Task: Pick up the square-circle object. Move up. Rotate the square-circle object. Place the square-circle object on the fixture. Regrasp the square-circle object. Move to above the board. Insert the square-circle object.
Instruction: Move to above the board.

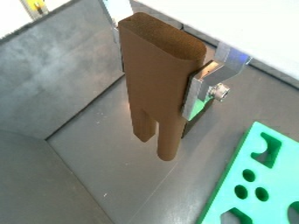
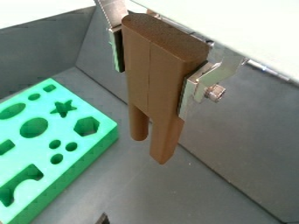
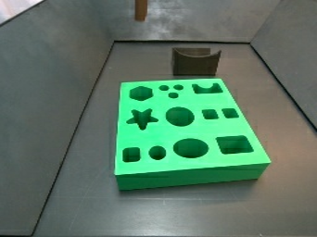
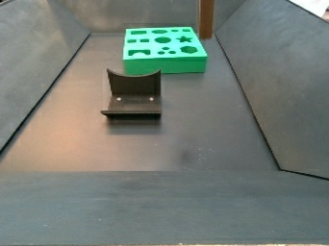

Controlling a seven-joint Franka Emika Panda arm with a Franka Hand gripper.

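My gripper (image 1: 160,66) (image 2: 158,70) is shut on the square-circle object (image 1: 152,83) (image 2: 156,79), a brown block that hangs with its two prongs pointing down. Silver fingers (image 1: 197,92) (image 2: 198,86) press its two flanks. Both wrist views show the prong tips well above the grey floor, beside the green board (image 1: 260,185) (image 2: 47,140). In the side views only the lower part of the piece (image 3: 140,9) (image 4: 206,17) shows at the picture's upper edge. The board (image 3: 186,130) (image 4: 164,48) lies flat. The fixture (image 3: 195,61) (image 4: 131,94) stands apart from it.
Sloping grey walls (image 3: 69,83) (image 4: 264,86) enclose the floor on all sides. The board's cutouts include a star (image 3: 143,118), circles and squares.
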